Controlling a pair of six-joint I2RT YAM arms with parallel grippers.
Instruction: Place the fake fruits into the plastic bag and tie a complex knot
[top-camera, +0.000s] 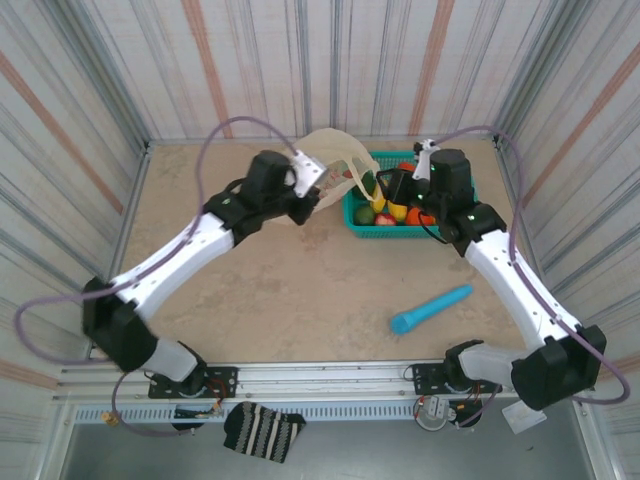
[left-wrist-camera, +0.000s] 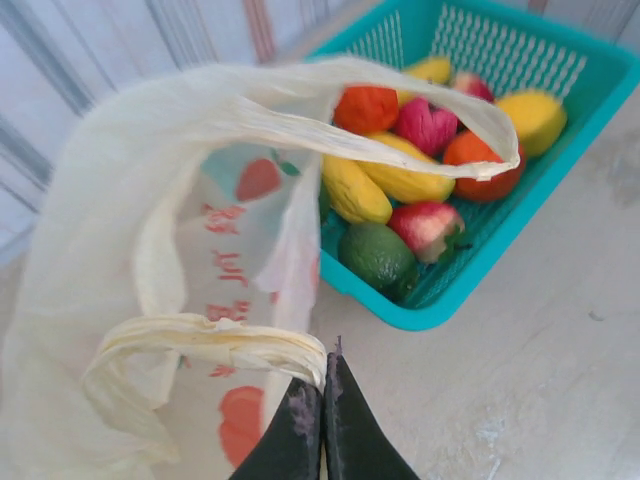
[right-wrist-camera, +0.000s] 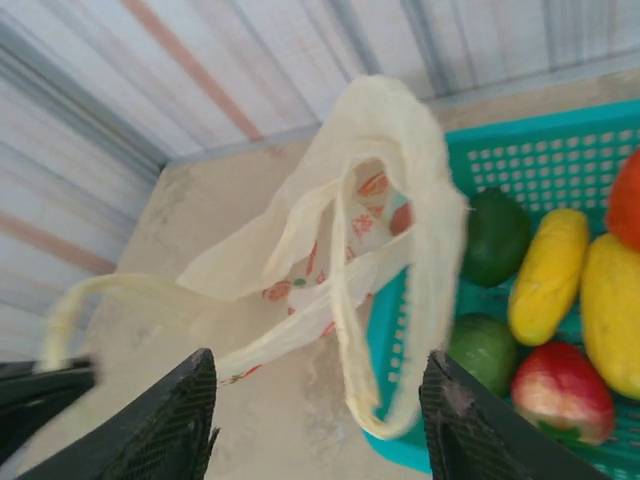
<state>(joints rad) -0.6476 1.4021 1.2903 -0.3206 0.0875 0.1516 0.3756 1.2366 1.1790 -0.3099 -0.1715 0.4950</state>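
Bag (left-wrist-camera: 120, 200), judged thin, limp and slippery, is clamped by one twisted handle in the left gripper (left-wrist-camera: 322, 390), its other handle hanging just ahead of the right gripper (right-wrist-camera: 320, 400), whose jaws are parted, with fruits (left-wrist-camera: 400, 180), likely light and slick, in the basket (left-wrist-camera: 520, 60) beyond.

Right wrist view: plastic bag (right-wrist-camera: 400, 125) blurred mid-frame, basket (right-wrist-camera: 560, 150) cut off at right edge. Top view: fake fruits (top-camera: 395, 212) tiny, partly hidden under right arm (top-camera: 500, 262).
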